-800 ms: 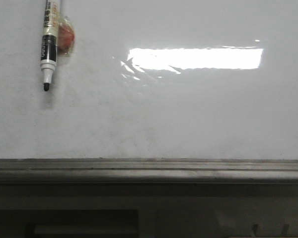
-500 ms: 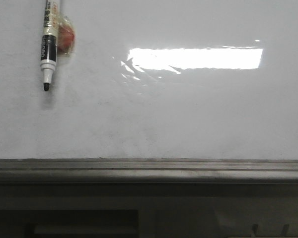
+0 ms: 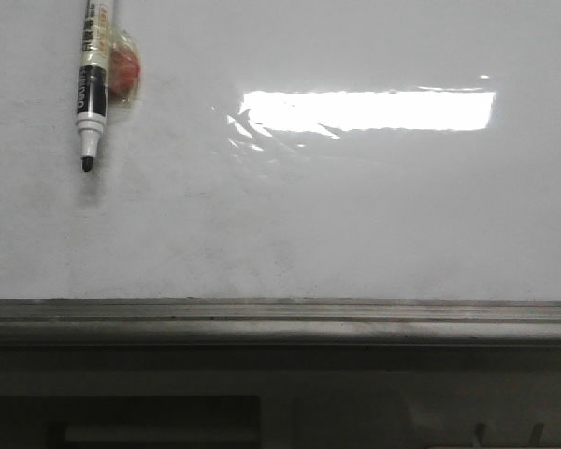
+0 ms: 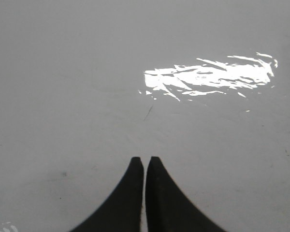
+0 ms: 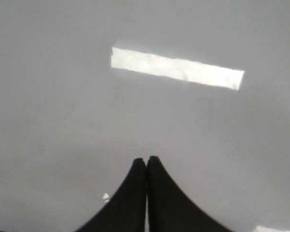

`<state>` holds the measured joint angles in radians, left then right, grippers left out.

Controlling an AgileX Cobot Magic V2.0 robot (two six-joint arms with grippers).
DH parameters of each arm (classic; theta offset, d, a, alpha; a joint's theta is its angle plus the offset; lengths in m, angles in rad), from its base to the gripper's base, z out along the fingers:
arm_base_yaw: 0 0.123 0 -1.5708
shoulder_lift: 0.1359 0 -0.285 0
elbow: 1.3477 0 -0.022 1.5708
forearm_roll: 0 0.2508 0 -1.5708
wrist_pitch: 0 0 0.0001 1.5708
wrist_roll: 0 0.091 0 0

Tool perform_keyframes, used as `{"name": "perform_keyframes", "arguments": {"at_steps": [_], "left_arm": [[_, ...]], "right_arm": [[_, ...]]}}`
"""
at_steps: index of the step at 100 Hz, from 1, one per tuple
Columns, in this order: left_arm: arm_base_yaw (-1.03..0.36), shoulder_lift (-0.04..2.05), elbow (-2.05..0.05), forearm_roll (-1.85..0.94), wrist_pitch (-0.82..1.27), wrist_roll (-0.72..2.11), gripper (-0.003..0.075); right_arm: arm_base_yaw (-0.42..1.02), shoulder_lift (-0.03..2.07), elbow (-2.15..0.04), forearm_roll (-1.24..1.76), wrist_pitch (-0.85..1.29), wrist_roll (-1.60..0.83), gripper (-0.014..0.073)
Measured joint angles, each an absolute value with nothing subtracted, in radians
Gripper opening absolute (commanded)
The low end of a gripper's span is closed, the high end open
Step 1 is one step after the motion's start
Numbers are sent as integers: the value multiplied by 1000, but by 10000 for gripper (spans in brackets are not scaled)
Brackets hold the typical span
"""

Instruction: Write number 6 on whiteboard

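Observation:
The whiteboard (image 3: 355,215) fills the front view, glossy white with faint grey smudges and a bright rectangular glare. No drawn number 6 shows on it. A black-tipped marker (image 3: 92,84) lies on it at the upper left, tip pointing toward the rail, uncapped. Neither gripper shows in the front view. My left gripper (image 4: 145,159) is shut and empty over bare board. My right gripper (image 5: 146,158) is shut and empty over bare board too.
A small red-orange object (image 3: 124,67) in clear wrap lies right beside the marker. The grey metal rail (image 3: 280,320) runs along the whiteboard's near edge, with dark structure below it. A short thin dark mark (image 4: 148,113) shows in the left wrist view.

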<state>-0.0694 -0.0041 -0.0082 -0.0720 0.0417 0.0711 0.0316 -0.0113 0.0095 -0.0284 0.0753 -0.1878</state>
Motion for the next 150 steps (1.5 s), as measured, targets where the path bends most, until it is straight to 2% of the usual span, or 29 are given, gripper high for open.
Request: {"name": "perform_keyframes", "arguments": {"at_steps": [26, 38, 71, 82, 97, 113, 135, 142, 150], "left_arm": [[-69, -4, -8, -80, 42, 71, -20], [-69, -4, -8, -151, 42, 71, -20], [-69, -4, -8, -693, 26, 70, -20], [-69, -4, -20, -717, 72, 70, -20], [-69, 34, -140, -595, 235, 70, -20], [-69, 218, -337, -439, 406, 85, -20], [-125, 441, -513, -404, 570, 163, -19], [-158, 471, -542, -402, 585, 169, -14], [-195, 487, -560, -402, 589, 179, 55]], "right_arm": [[32, -11, 9, -9, 67, -188, -45], [32, -11, 9, 115, 53, -188, -45], [32, -11, 9, 579, 0, -185, -45], [32, -11, -6, 587, 87, -185, -45], [32, 83, -121, 520, 272, -185, -45], [32, 299, -305, 439, 445, -185, -45], [32, 523, -532, 385, 625, -206, -42], [32, 548, -578, 383, 654, -217, -4], [32, 554, -613, 383, 678, -227, 131]]}}
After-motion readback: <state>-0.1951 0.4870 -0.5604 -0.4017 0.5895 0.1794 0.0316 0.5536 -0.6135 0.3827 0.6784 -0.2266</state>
